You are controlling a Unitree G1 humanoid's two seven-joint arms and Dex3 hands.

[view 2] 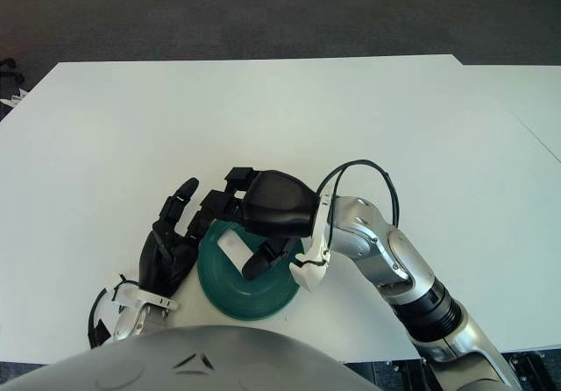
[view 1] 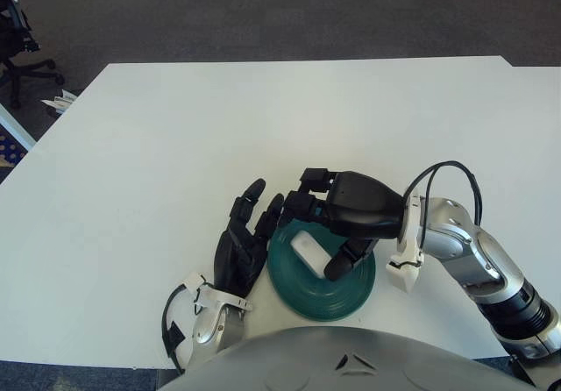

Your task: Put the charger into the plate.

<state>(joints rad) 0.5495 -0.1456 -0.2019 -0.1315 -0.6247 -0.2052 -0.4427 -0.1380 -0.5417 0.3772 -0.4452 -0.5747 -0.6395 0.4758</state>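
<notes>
Left eye view takes in a wide white desk (view 1: 175,137) with dark carpet (view 1: 263,10) beyond its far edge and, at the far left, part of an office chair (view 1: 16,36) on the floor. Near the front edge, the left hand (view 1: 238,249) shows just left of the plate, its black fingers (view 1: 250,200) stretched out flat and relaxed, holding nothing; the fingertips nearest the plate reach right up to its rim, though I cannot tell whether they touch it. Next comes the green plate (view 1: 337,296), round and shallow, sitting on the desk close to the robot's body. Inside it, toward its left half, lies the white charger (view 1: 308,252), a small rounded block tilted slightly. Over the plate hangs the right hand (view 1: 337,233), palm down, its dark fingers curled loosely over and around the charger with a thumb reaching down on the block's right side; whether they are pressing on it I cannot tell. Further right, the silver forearm (view 1: 469,259) runs off toward the lower right corner, a black cable (view 1: 447,170) looping above the wrist.
</notes>
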